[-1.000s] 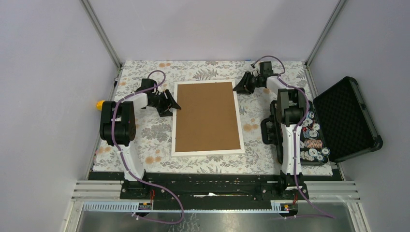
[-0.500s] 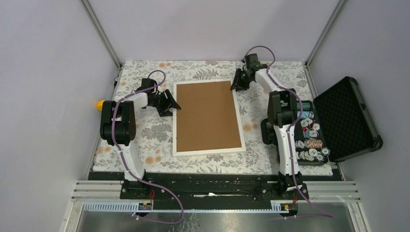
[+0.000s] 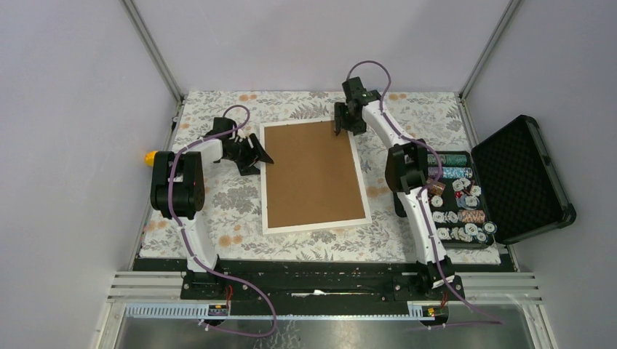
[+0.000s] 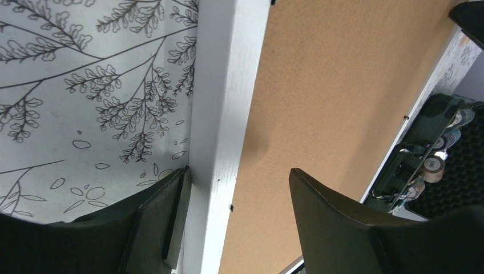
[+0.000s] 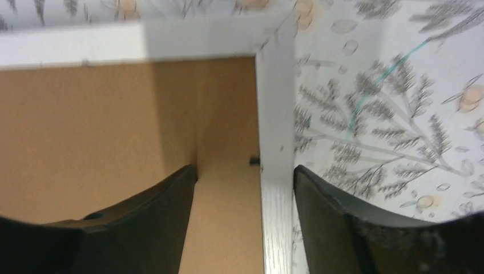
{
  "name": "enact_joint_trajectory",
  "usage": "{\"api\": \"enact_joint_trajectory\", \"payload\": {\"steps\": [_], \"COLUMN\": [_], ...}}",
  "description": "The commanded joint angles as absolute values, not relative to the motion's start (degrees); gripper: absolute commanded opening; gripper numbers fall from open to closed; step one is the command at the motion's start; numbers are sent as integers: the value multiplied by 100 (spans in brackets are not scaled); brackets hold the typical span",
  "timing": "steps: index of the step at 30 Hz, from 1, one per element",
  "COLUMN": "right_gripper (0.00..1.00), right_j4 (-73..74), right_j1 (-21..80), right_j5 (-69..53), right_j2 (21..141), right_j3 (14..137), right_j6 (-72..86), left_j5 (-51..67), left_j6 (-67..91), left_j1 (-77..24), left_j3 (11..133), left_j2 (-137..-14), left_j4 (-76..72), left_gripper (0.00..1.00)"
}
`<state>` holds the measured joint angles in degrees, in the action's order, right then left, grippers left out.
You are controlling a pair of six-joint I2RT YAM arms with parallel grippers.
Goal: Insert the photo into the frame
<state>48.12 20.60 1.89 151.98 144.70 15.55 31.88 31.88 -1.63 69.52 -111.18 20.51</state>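
Observation:
The frame (image 3: 265, 190) lies flat on the floral cloth with a brown backing board (image 3: 313, 173) filling it. The photo is hidden. My left gripper (image 3: 263, 156) is open at the frame's left side. In the left wrist view its jaws (image 4: 238, 171) straddle the white rail (image 4: 225, 85), one finger outside on the cloth, the other over the board (image 4: 342, 85). My right gripper (image 3: 339, 129) is open at the far right corner. Its jaws (image 5: 245, 168) straddle the right rail (image 5: 275, 114), one finger over the board (image 5: 103, 114) and one outside.
An open black case (image 3: 520, 174) with rolls of decorative tape (image 3: 462, 203) sits at the table's right edge, close to the right arm's base link. A yellow object (image 3: 150, 157) lies at the left edge. Walls and metal posts close in the back.
My right arm has swung left from beside the frame's far right corner onto it, and its jaws have widened. The frame has shifted slightly. The left arm has stayed put.

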Motion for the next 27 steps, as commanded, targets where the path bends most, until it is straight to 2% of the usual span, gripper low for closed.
{"api": "enact_joint_trajectory", "payload": {"steps": [1, 7, 14, 21, 27], "right_gripper": [75, 79, 63, 49, 43], "right_j4": [4874, 3561, 1854, 1070, 825], "right_j1": [2050, 1208, 701, 336, 303], "right_j5": [-1388, -2585, -4002, -4202, -4378], "right_j2": [14047, 11924, 10991, 11313, 11891], "right_j3": [13601, 10962, 8166, 7416, 7558], "right_j6": [1823, 2158, 2506, 2640, 2657], "left_j5": [3211, 3234, 3405, 3497, 3516], "left_j6": [3061, 3039, 3117, 3157, 3174], "left_j1": [-316, -316, -316, -321, -325], "left_j3": [7071, 6995, 6970, 6893, 6869], "left_j2": [-10915, -10770, -10749, -10743, -10737], "left_j4": [1966, 1982, 1910, 1848, 1817], "left_gripper": [72, 75, 75, 75, 75]}}
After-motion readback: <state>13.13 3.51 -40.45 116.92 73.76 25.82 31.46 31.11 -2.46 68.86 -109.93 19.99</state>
